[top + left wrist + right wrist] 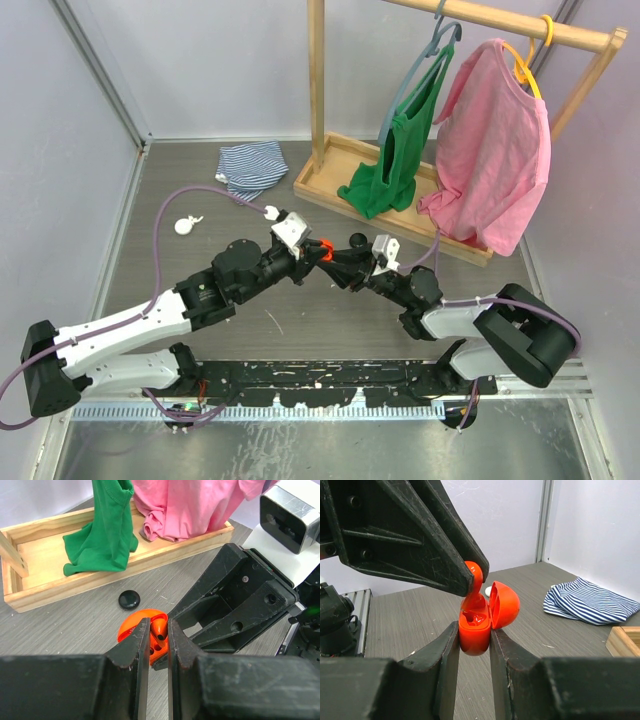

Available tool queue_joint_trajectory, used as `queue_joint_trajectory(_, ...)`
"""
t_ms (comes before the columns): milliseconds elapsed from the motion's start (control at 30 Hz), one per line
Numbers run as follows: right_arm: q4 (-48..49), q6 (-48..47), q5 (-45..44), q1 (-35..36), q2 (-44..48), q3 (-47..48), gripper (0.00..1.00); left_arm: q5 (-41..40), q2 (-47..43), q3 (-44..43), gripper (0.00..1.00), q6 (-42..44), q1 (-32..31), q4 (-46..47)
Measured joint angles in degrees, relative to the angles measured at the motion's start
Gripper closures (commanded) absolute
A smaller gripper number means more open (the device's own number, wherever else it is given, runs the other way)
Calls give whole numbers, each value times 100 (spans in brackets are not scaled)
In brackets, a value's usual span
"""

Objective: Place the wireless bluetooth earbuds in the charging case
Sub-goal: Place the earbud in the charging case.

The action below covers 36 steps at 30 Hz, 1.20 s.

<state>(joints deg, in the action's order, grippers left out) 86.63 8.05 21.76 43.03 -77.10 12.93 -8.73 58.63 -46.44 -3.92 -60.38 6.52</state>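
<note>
Your left jaws are closed on a small orange plastic earbud, holding it right at the mouth of the open orange clamshell charging case. Whether the two touch is unclear. Your right jaws are clamped on the case's lower half, with its hinged lid swung aside, over the grey bench.

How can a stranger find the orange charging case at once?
Look just in front of the wooden clothes rack. There the right gripper clamps the orange charging case, lid open; the orange earbud in the left gripper is far smaller.
</note>
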Motion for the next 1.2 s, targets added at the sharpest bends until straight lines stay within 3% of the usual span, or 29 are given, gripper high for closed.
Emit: queue_joint_trajectory(1200, -4, -42, -24, 15, 61, -22, 99, -39, -166, 146, 84, 470, -116, -101)
